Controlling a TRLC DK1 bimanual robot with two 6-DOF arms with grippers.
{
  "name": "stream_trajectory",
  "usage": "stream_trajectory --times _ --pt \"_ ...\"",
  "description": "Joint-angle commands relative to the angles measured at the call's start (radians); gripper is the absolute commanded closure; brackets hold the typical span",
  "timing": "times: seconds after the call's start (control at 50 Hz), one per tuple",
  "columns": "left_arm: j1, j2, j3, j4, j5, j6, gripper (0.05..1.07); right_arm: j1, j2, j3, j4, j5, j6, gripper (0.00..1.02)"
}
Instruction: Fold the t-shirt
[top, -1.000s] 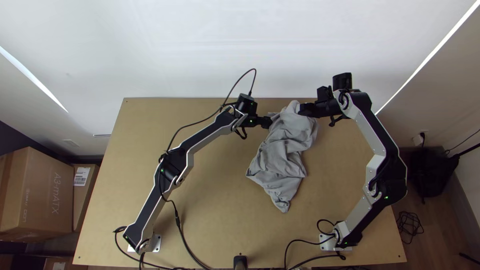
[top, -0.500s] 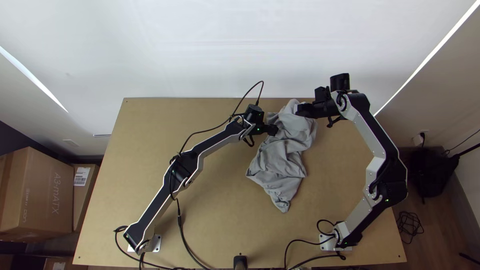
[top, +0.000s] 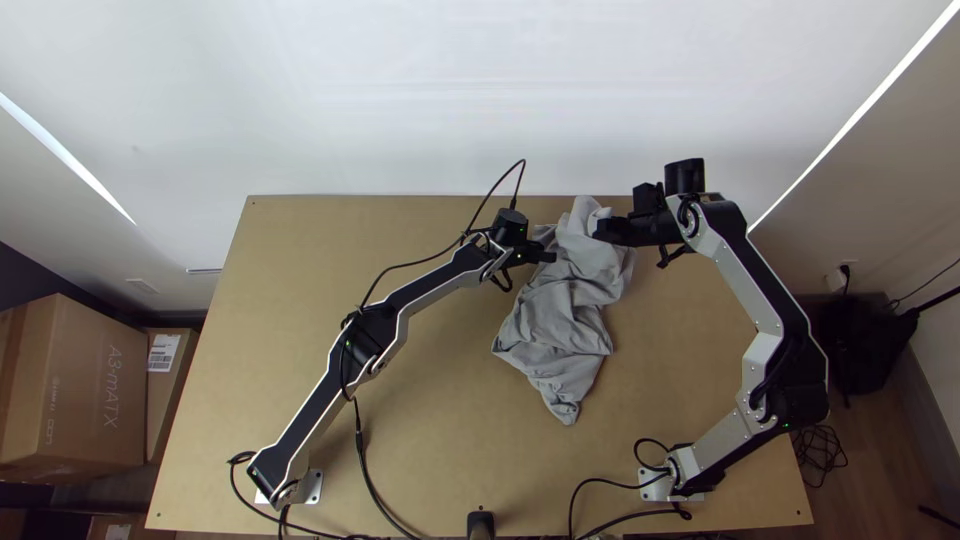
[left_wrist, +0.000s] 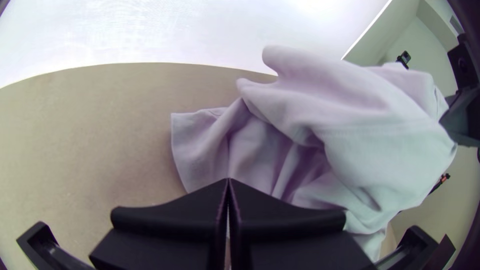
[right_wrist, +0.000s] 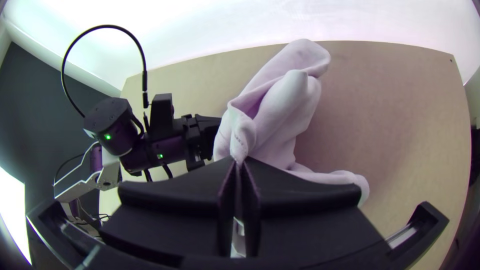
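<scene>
Though my right gripper pinches the grey t-shirt, bunched beside my left gripper, closed on nothing visible, I judge spreading and folding both remain.

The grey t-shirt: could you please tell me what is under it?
The t-shirt lies bunched over the wooden table, whose bare top shows beside it. The area beneath the shirt is covered, so I cannot tell if anything else is there.
</scene>
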Motion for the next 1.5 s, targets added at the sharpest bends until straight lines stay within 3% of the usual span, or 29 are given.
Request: stream_trajectory --times 0.0,0.06,0.16,0.24,0.58,0.64,0.72,0.78,1.08,1.24,1.38,1.48 --pt "0.023 -0.012 0.002 -0.008 0.002 -0.022 1.05 -0.007 -0.026 -0.041 0.014 0.004 0.020 0.78" --pt "0.023 -0.010 0.002 -0.008 0.001 -0.020 1.04 -0.007 -0.026 -0.042 0.014 0.004 0.023 0.59" --pt "0.021 -0.009 0.003 -0.023 0.005 -0.010 0.81 -0.007 -0.011 -0.028 0.015 0.006 0.029 0.57" --pt "0.023 -0.006 0.003 -0.029 0.007 -0.008 0.75 -0.016 0.001 -0.021 0.017 0.007 0.032 0.44" --pt "0.035 0.008 0.014 -0.020 0.005 -0.008 0.73 -0.042 0.072 0.033 0.029 0.009 0.040 0.43" --pt "0.037 0.017 0.022 -0.015 0.005 -0.008 0.73 -0.039 0.072 0.033 0.034 0.009 0.046 0.49" --pt "0.038 0.024 0.023 -0.008 0.002 -0.011 0.72 -0.034 0.064 0.024 0.061 0.009 0.047 0.79" --pt "0.038 0.028 0.023 -0.002 0.001 -0.013 0.66 -0.030 0.049 0.005 0.094 0.007 0.049 1.00" --pt "0.037 0.042 0.043 -0.014 0.007 -0.011 0.40 0.001 0.024 -0.007 0.101 0.007 0.060 1.00" --pt "0.031 0.051 0.046 0.000 0.010 -0.011 0.40 0.008 0.017 -0.019 0.101 0.009 0.060 1.00" --pt "0.026 0.054 0.049 0.017 0.012 -0.007 0.44 0.008 0.009 -0.025 0.103 0.009 0.060 1.00" --pt "0.018 0.057 0.049 0.052 0.012 -0.007 0.66 0.007 0.000 -0.035 0.103 0.009 0.061 1.00"
